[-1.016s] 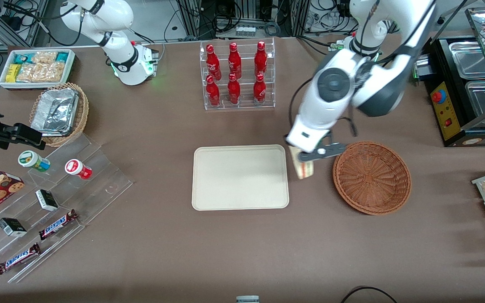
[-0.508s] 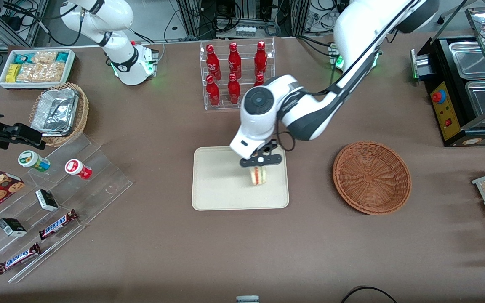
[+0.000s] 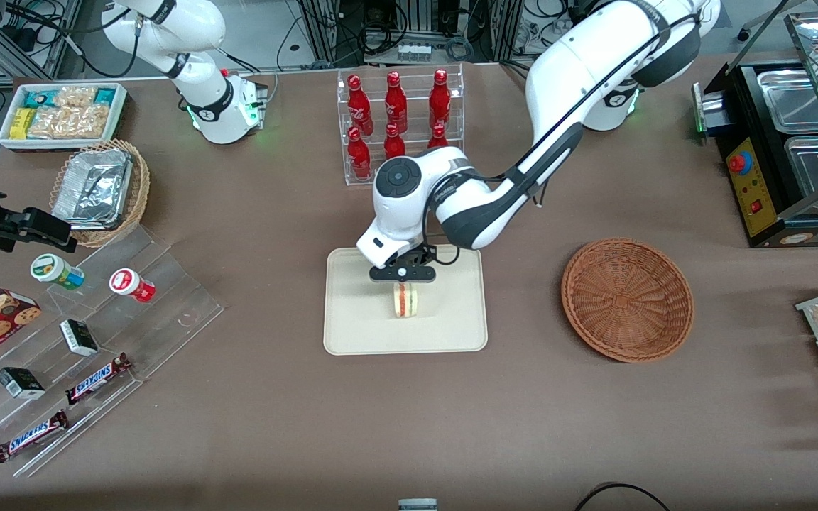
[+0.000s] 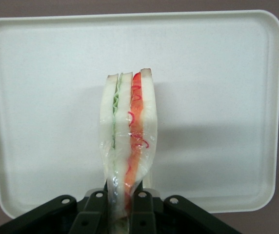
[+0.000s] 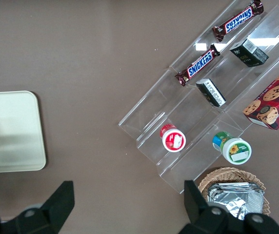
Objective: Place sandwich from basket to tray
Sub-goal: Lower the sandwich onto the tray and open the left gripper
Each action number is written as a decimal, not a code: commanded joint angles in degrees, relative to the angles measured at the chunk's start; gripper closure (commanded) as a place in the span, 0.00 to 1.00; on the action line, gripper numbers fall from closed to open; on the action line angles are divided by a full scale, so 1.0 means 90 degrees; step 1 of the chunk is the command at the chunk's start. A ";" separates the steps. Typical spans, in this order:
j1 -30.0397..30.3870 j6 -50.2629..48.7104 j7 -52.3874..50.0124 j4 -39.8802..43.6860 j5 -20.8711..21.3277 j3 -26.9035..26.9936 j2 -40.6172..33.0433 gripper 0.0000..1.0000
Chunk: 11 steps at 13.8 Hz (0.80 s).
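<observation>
Cream tray [image 3: 352,333] — rectangular, low rim, on the brown table [image 3: 409,411].
Sandwich [image 3: 405,300] — pale bread wedge, red, orange and green layers; held over the middle of the tray, cut side toward the front camera. Whether it touches the tray surface cannot be told.
Claw [image 3: 403,275] — clenched on the sandwich, gripping its narrow end; the fingers [image 4: 140,202] press the bread from both sides in the wrist view, with the tray [image 4: 217,97] below the sandwich [image 4: 128,131].
Wicker basket [image 3: 627,299] — reddish-brown, round, toward the working arm's end, well apart from the tray.
</observation>
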 commanded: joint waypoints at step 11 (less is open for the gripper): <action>-0.0681 -0.0060 -0.0086 0.0839 0.0139 0.0663 0.0521 0.01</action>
